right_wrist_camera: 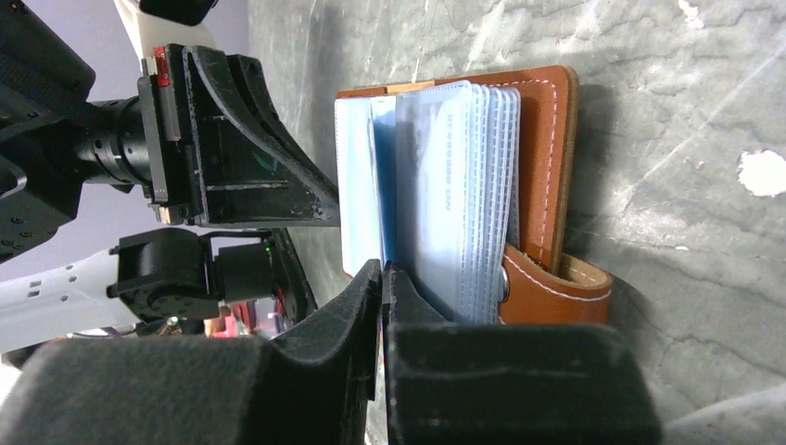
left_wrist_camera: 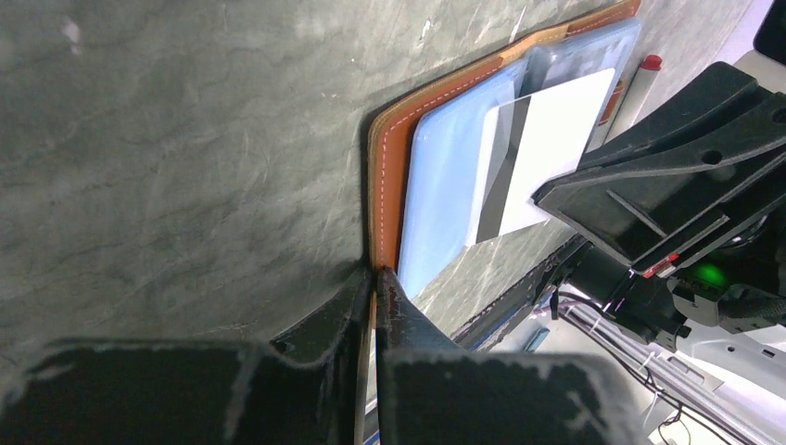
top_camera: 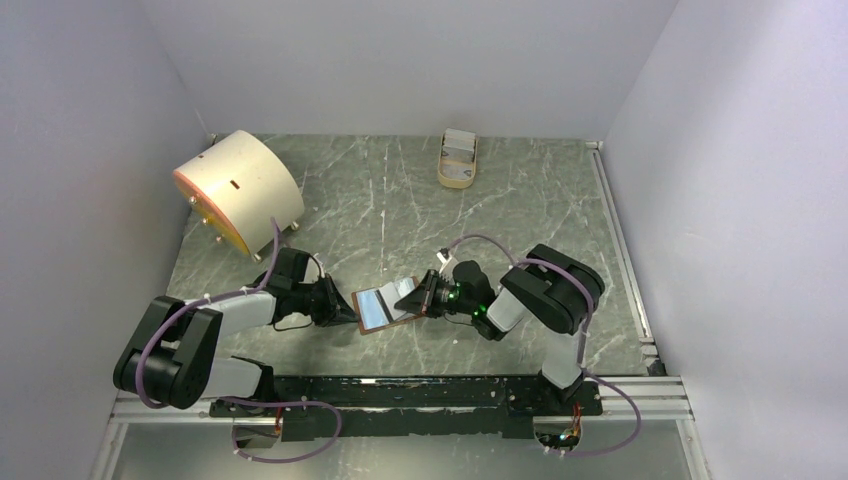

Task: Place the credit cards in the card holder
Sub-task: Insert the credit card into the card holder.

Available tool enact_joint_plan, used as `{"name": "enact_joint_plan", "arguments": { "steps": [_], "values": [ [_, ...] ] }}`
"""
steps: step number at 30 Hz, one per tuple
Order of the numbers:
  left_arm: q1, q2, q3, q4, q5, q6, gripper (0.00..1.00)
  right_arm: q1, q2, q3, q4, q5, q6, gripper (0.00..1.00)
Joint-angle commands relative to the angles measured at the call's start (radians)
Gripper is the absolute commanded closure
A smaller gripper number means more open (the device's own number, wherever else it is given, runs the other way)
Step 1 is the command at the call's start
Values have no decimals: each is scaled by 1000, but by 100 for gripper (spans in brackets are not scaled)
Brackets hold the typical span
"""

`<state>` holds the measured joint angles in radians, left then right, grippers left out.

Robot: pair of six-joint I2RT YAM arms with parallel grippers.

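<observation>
**Feeding a card into the opened holder**

Grey-green marbled table (top_camera: 400, 210), seen from above, with a large cream drum (top_camera: 240, 185) at far left and a tan oval tray (top_camera: 457, 184) at the far edge; the tray appears to hold more pale cards. Both stand well apart from the work.

At near centre, between the two arms, the card holder (top_camera: 383, 306) lies open with its brown leather cover on the table and its pale blue sleeves (right_wrist_camera: 454, 185) fanned upward. The snap tab (right_wrist_camera: 556, 287) sticks out at one corner.

The left gripper (left_wrist_camera: 375, 278) is closed on the stitched edge of the cover and pins the holder in place. The right gripper (right_wrist_camera: 382, 278) meets it from the opposite side, its fingers pinched on one white credit card (left_wrist_camera: 547, 153). The card lies partly over the sleeves; whether its leading edge is inside a pocket cannot be told.

Handling, as judged: the card is light, stiff and slick, so it is best held flat by one short end, leaving the other end free to enter. The sleeves are thin and limp and will probably buckle if the card arrives tilted. The leather is soft, so clamping it at the rim suits it.
</observation>
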<state>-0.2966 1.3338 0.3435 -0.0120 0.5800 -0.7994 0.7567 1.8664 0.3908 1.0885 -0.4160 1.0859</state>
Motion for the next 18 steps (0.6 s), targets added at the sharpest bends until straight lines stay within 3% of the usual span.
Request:
{"name": "enact_joint_plan", "arguments": {
  "steps": [1,8,18],
  "values": [
    [8,11,-10,12,-5,18,91,14,49,-7,113,-13,47,93],
    [7,-2,-18,12,-1,14,91,16,86,-21,219,31,107,93],
    [8,-17,-33,26,16,-1,91,22,86,-20,211,66,113,96]
  ]
}}
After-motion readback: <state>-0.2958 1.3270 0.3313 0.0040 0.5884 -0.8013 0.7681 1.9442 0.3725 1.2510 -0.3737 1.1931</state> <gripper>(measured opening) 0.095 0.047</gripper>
